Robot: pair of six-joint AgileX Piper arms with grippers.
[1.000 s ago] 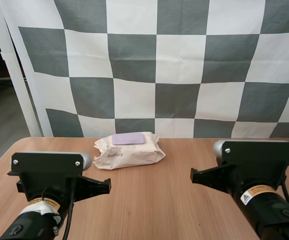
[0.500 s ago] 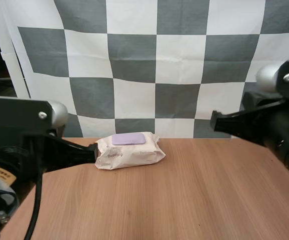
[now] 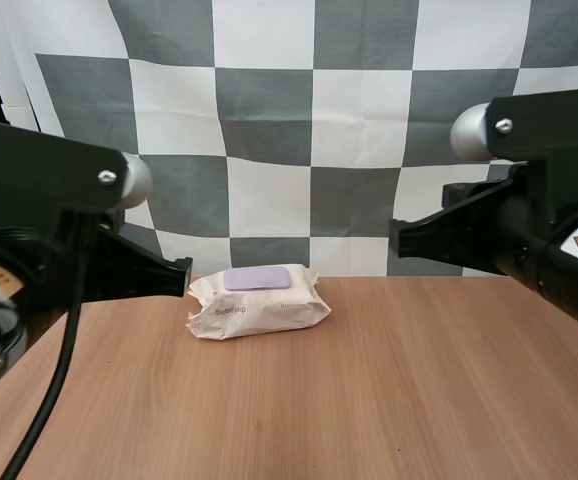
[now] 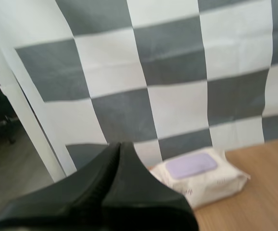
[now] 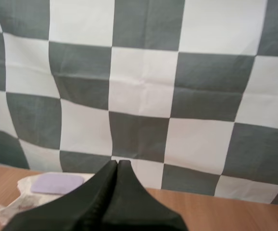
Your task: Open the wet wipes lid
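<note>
My left hand [image 3: 183,276] and right hand [image 3: 397,238] are both clenched on nothing, and the left looks nearer the wet wipes pack [image 3: 259,302] lying crosswise ahead, lid [image 3: 257,277] up.

Our table [image 3: 389,400] is wood-grained and smooth, with a dull sheen. The pack [image 3: 259,312] has a soft, crinkled wrapper, pale and matt, which we take for thin plastic film with a papery look. Its lid [image 3: 257,277] is smooth lilac plastic, faintly satin. Our left gripper [image 4: 120,144] and right gripper [image 5: 117,162] are dull, matt black plastic. The left arm [image 3: 29,190] and right arm [image 3: 559,190] have the same matt black shell. The left cap [image 3: 134,180] and right cap [image 3: 472,130] look like satin silver metal.
</note>
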